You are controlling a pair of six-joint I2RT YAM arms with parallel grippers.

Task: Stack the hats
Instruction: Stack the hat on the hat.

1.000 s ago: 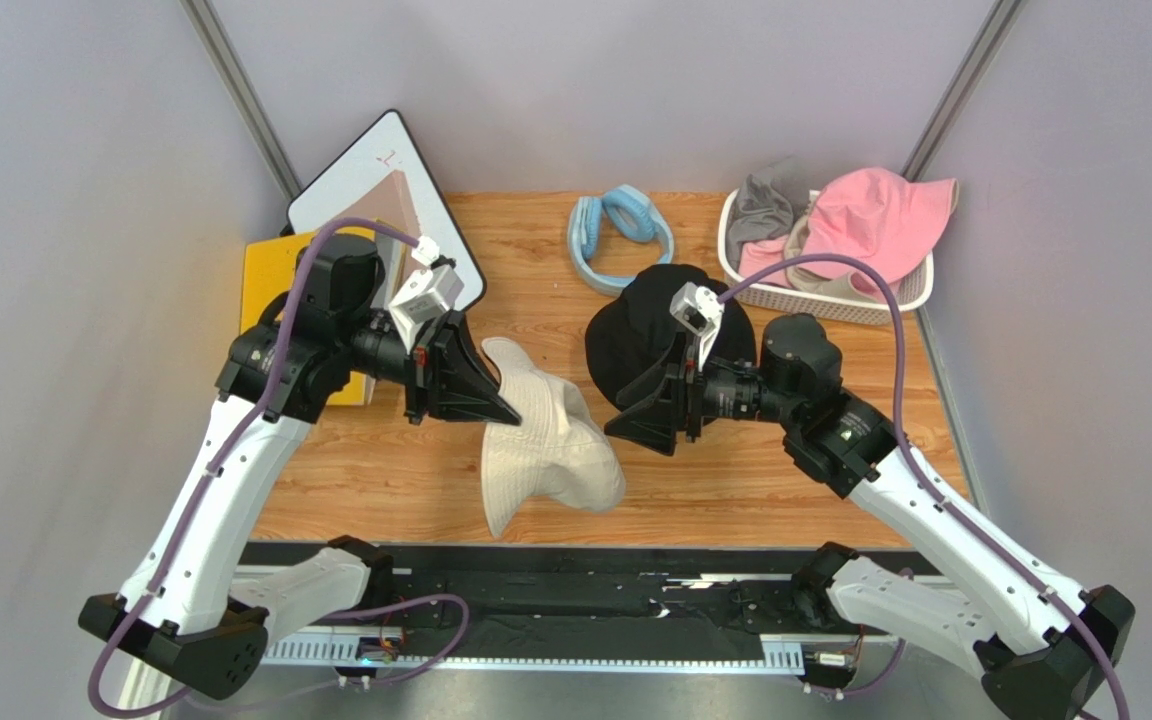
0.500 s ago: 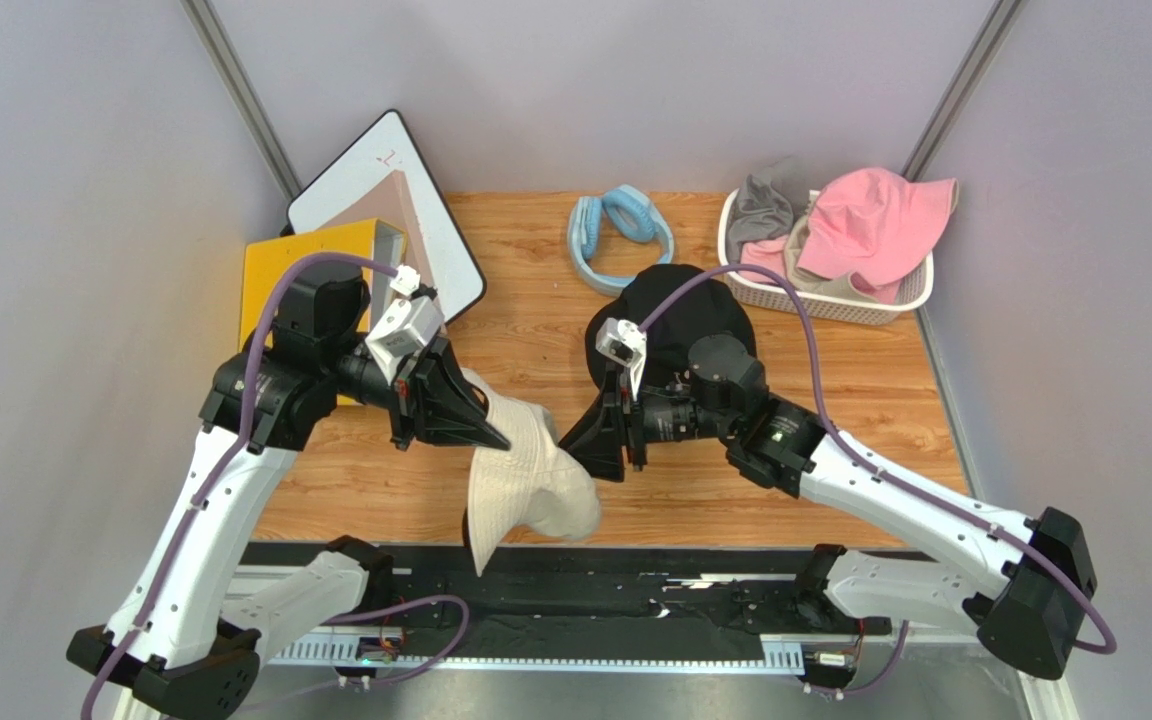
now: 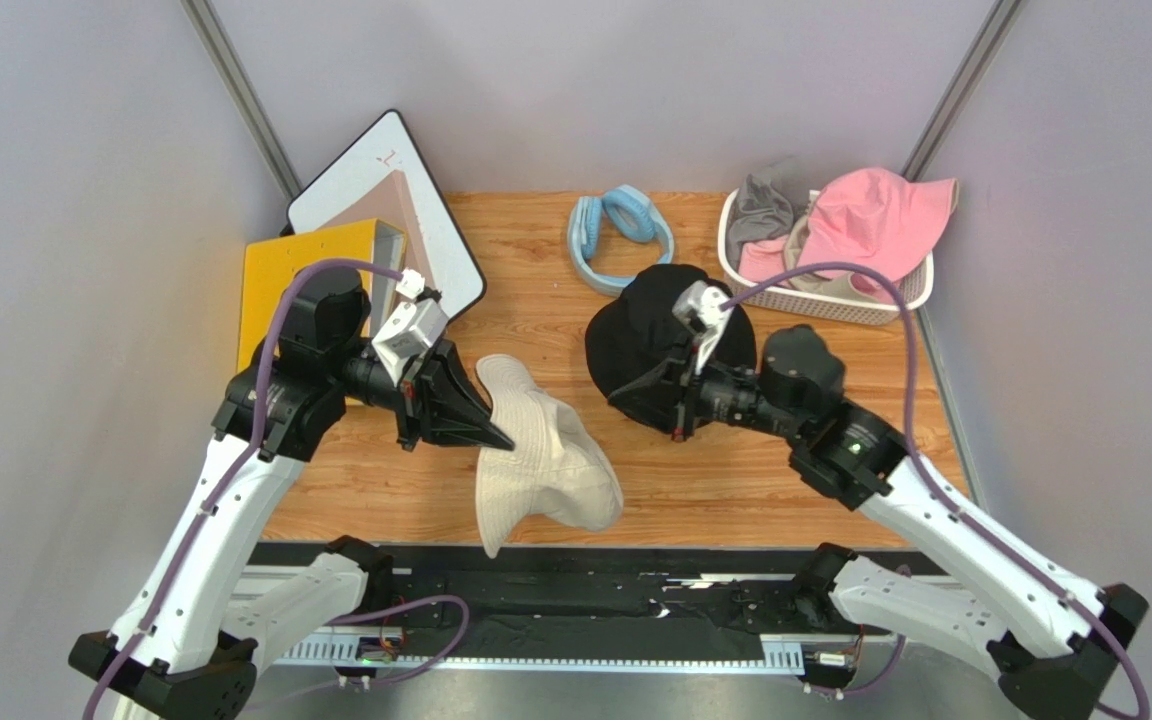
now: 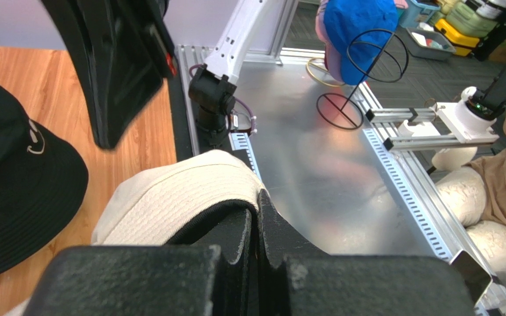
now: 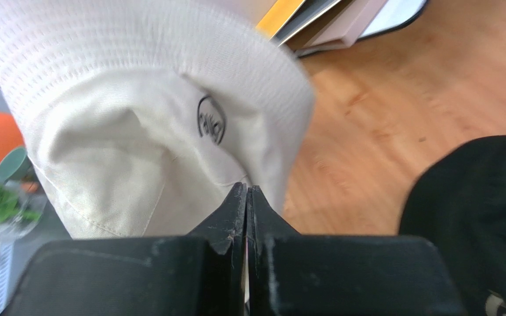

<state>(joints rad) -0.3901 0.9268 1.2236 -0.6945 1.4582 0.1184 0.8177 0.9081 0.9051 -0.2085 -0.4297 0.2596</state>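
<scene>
Well, left of the black hat (image 3: 642,318), the left claw (image 4: 257,197) pinches the beige hat (image 3: 552,465); the right claw (image 5: 246,188) is clenched empty.

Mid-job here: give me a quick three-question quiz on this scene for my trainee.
1. True or false: the left end effector is shut on the beige hat.
2. Multiple choice: where does the pink hat lie? A, on the yellow board. B, in the white basket. C, on the light blue ring.
3. Short answer: which hat rests on the table next to the right end effector?

Key: 1 true; 2 B; 3 the black hat.
</scene>
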